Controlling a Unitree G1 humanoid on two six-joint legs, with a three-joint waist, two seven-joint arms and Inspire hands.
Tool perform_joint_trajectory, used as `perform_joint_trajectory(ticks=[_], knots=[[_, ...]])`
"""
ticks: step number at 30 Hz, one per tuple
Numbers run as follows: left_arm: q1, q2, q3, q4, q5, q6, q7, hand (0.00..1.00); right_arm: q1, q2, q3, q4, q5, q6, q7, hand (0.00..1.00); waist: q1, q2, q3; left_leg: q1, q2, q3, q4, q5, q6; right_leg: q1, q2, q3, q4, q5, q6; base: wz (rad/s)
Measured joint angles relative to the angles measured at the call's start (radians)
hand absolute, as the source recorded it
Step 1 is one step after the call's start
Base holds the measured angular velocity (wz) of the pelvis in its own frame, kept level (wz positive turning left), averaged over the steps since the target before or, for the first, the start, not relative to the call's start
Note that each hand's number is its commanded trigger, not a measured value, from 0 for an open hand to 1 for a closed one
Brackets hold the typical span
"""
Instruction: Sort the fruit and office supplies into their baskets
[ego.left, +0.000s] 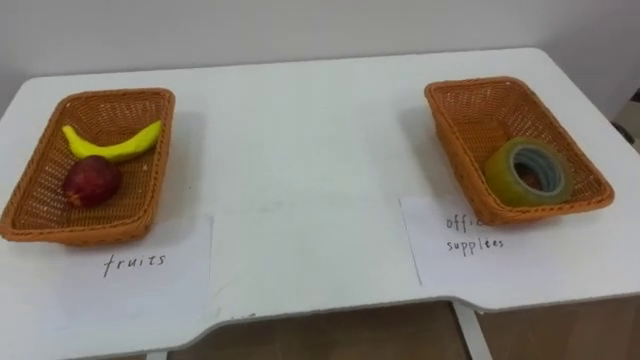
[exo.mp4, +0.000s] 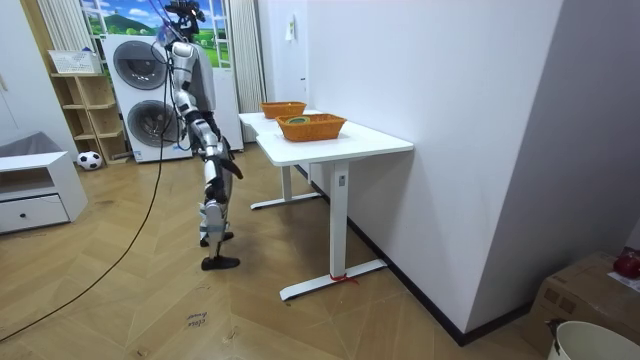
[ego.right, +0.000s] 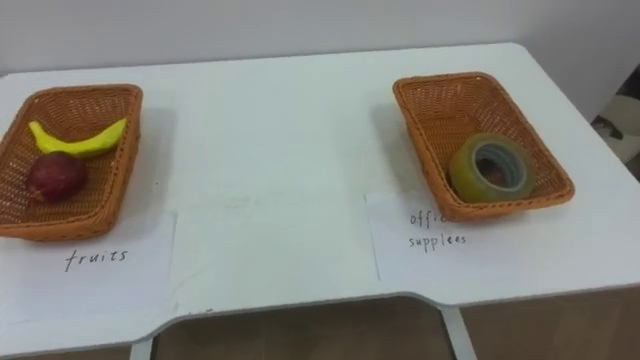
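Table (ego.left: 300, 150): smooth white top with rounded corners; its near edge curves inward and the sides are cut off.
Left basket (ego.left: 60, 232): orange-brown woven wicker, rectangular with sloping walls, at the table's left end.
Banana (ego.left: 112, 146): yellow, curved, lying across the far part of the left basket.
Apple (ego.left: 92, 181): dark red and round, just beside the banana on its near side.
Right basket (ego.left: 450, 140): the same wicker weave, well apart at the right end.
Tape roll (ego.left: 505, 170): olive-green ring leaning in the right basket's near corner.
Paper sheets (ego.left: 140, 275): white and handwritten, one before each basket; the right basket's rim hides part of the right sheet's writing.
Robot: standing by the table in the room view.
Hand (exo.mp4: 226, 165): hangs low beside the body; it is open, but I cannot tell which one it is.
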Motion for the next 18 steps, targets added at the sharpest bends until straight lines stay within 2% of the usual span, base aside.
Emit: perform_joint_trajectory(ticks=[3, 6, 8, 10, 13, 18], knots=[[0.007, -0.004, -0.015, 0.000, 0.000, -0.007, -0.003, 0.00, -0.014, 0.001, 0.075, 0.023, -0.055, -0.007, 0.040, 0.00, 0.011, 0.011, 0.0006, 0.000, 0.000, -0.005, 0.000, -0.001, -0.001, 0.002, 0.001, -0.003, 0.000, 0.000, 0.000, 0.04], [-0.002, -0.006, -0.015, 0.000, 0.001, -0.013, -0.002, 0.00, -0.025, 0.009, 0.099, 0.053, -0.087, -0.007, 0.087, 0.00, 0.012, 0.016, 0.0010, -0.001, -0.001, -0.030, 0.000, -0.001, -0.001, 0.017, 0.000, -0.031, -0.001, 0.000, 0.000, 0.17], [-0.005, -0.013, -0.015, 0.000, 0.001, -0.024, -0.001, 0.00, -0.032, 0.010, 0.145, 0.087, -0.096, -0.007, 0.126, 0.00, 0.031, 0.018, 0.0012, -0.001, 0.000, -0.030, 0.000, -0.001, -0.001, 0.017, 0.000, -0.047, -0.001, 0.000, 0.000, 0.05], [-0.005, -0.020, -0.015, 0.000, 0.001, -0.024, -0.001, 0.00, -0.037, 0.011, 0.170, 0.104, -0.094, -0.006, 0.160, 0.00, 0.036, 0.018, 0.0015, -0.001, 0.001, -0.030, 0.000, -0.001, -0.001, 0.018, -0.002, -0.060, -0.001, 0.000, 0.000, 0.00], [-0.008, -0.020, -0.015, -0.001, 0.001, -0.025, 0.002, 0.00, -0.037, 0.012, 0.205, 0.114, -0.095, -0.005, 0.207, 0.00, 0.052, 0.017, 0.0024, -0.003, 0.000, -0.042, 0.000, -0.001, -0.001, 0.018, -0.002, -0.060, -0.001, 0.000, 0.000, 0.01], [-0.008, -0.020, -0.015, 0.000, 0.002, -0.027, 0.003, 0.00, -0.063, 0.011, 0.228, 0.168, -0.095, -0.005, 0.288, 0.00, 0.053, 0.014, 0.0037, -0.004, -0.001, -0.048, 0.002, -0.001, -0.001, 0.023, -0.001, -0.062, -0.001, 0.000, 0.000, 0.05]])
